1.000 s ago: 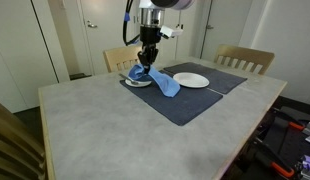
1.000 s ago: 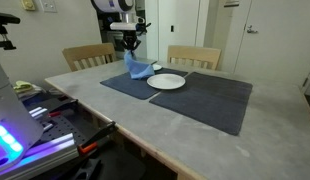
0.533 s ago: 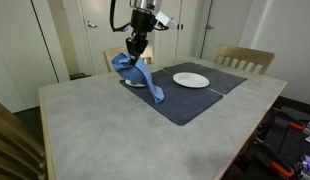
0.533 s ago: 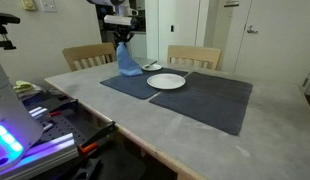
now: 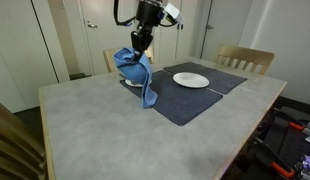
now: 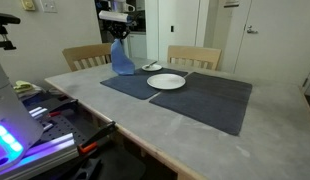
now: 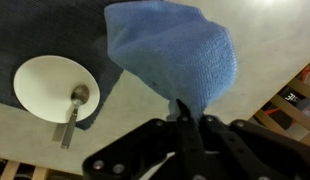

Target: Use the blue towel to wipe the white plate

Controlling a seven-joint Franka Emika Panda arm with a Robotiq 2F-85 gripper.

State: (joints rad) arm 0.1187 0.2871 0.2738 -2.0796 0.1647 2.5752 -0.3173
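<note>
Wrist view: fingertips of hand (image 7: 185,118) buried in fold of blue towel (image 7: 175,55), contact line not visible. Hand body blurred, cut by bottom edge. Exterior view: bowl (image 6: 152,67) too small to read contents. Surface (image 5: 95,130) near corners cut off.

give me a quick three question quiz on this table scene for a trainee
1. True or false: the gripper is shut on the blue cloth towel.
2. Pick one: the round white plate rests on a) the dark grey placemat, b) a wooden chair seat, c) the floor.
3. Fill in: in the wrist view, the small white bowl holds a ____.

Key: 1 true; 2 a; 3 metal spoon.
</note>
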